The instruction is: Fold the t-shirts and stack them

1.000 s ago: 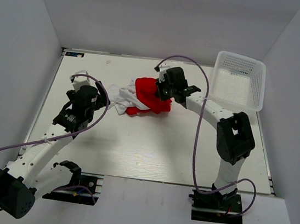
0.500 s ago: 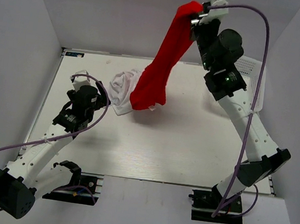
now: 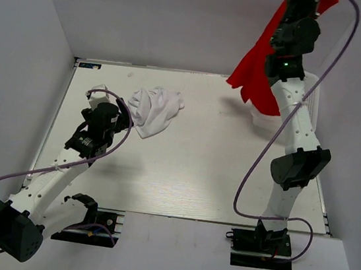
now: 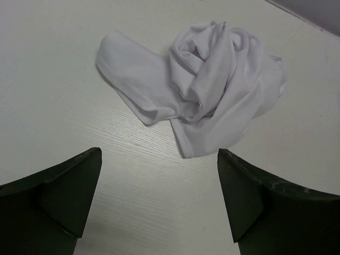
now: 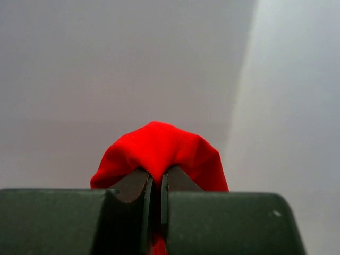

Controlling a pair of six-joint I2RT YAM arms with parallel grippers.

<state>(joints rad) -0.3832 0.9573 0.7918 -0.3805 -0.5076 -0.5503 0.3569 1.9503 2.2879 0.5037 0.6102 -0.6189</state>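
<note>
The bench [image 3: 196, 170] is shown with the red t-shirt [image 3: 254, 78] hung vertically above its far right corner, clamped in the right pincer [image 5: 156, 178]. The crumpled white t-shirt [image 4: 212, 101] is seen toward the far left corner, directly ahead of the left pincer [image 4: 159, 159], which is held wide apart and is the nearer.

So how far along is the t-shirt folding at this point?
Early: nothing is folded or stacked yet. In hand: the red t-shirt hangs in the air, pinched in the shut right tool. Well apart from it, the white t-shirt lies crumpled on the table, in front of the open left tool, untouched. Left: folding both and stacking them.
</note>
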